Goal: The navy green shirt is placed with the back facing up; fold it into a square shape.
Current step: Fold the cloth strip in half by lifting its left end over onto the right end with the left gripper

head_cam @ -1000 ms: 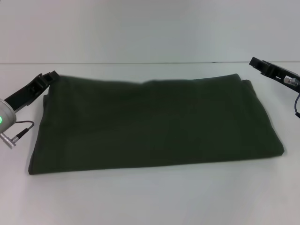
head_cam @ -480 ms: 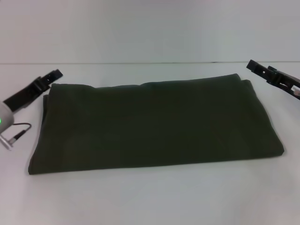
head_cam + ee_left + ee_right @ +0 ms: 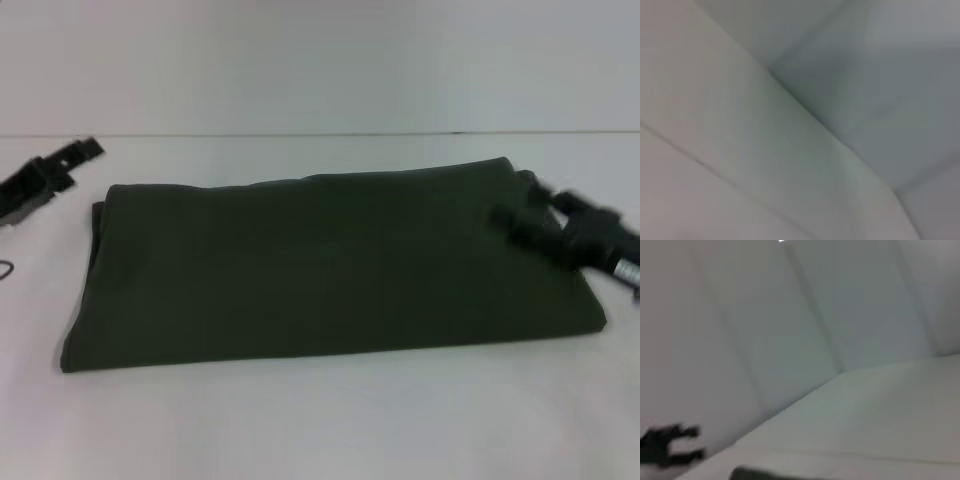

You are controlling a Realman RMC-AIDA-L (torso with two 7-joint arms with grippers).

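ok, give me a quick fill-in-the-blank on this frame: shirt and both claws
1. The shirt lies folded into a wide ____ on the white table.
2. The ____ claw is over the shirt's edge.
3. The left claw is off the shirt, over the bare ____.
4. The cloth's colour is dark ____.

Missing words: rectangle; right; table; green

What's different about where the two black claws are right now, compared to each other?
The right gripper hangs over the right end of the navy green shirt, while the left gripper sits off the cloth, over bare white table beyond the shirt's far left corner. The right gripper is nearer the camera; the left gripper is farther back. Both are black, and neither is holding the shirt.
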